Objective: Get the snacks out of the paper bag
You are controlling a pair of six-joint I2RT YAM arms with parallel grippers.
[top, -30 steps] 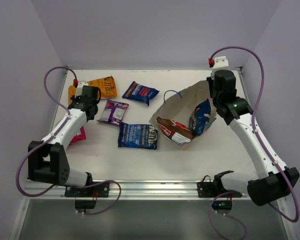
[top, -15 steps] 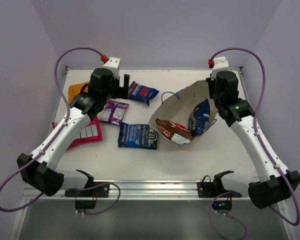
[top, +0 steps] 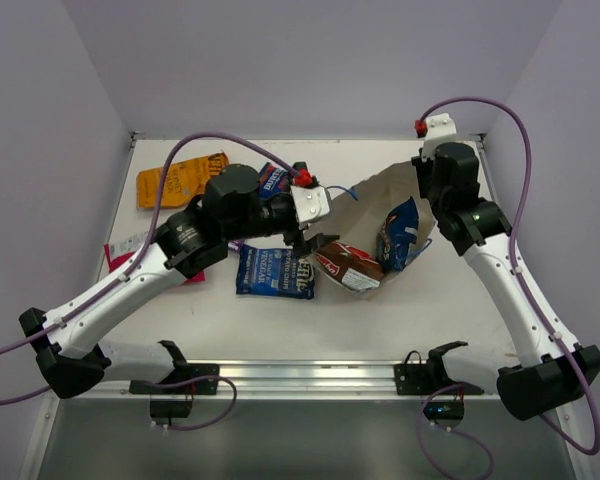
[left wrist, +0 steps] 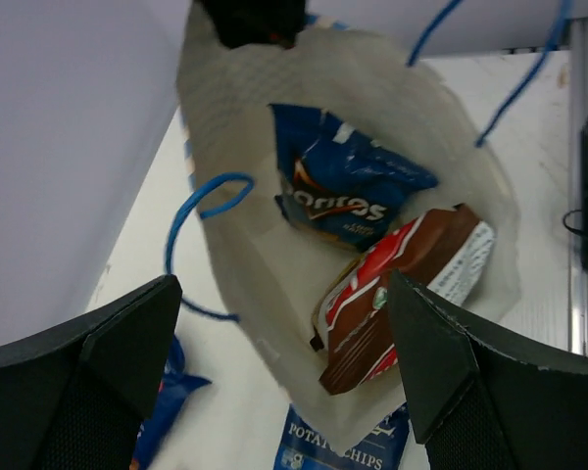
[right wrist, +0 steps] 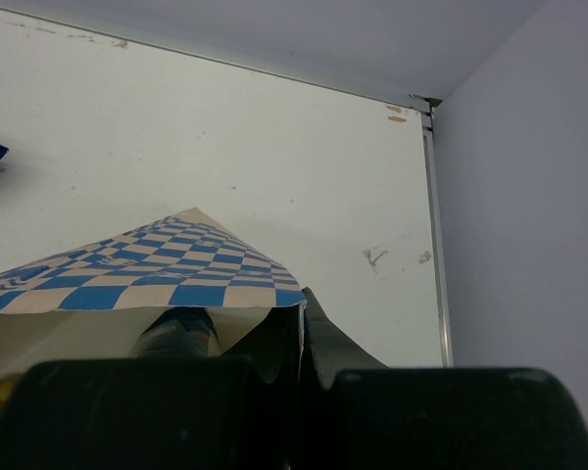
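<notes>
The left arm reaches from its near-left base far across the white tabletop (top: 380, 320), elbow low, wrist tipped down toward the middle. Its left claw (left wrist: 281, 284) hangs spread wide and empty just over the open mouth of the tan paper bag with thin blue loop handles (top: 380, 190), which lies on its side right of centre. The right arm rises from the near right and bends in over the bag's far end. There the right claw (top: 423, 180) is pressed together, pinching the blue-and-white checkered edge of the paper. Straight below the left claw, inside the bag, lie a blue foil packet (left wrist: 348, 186) reading "oritos" and, touching it on the near side, a brown-and-white chip bag with a red logo (left wrist: 402, 284). Just outside the mouth, a dark blue packet (left wrist: 338, 446) reads "POTATO CHIPS". An orange packet (top: 180, 180) lies at the far left; its print is too small to read.
</notes>
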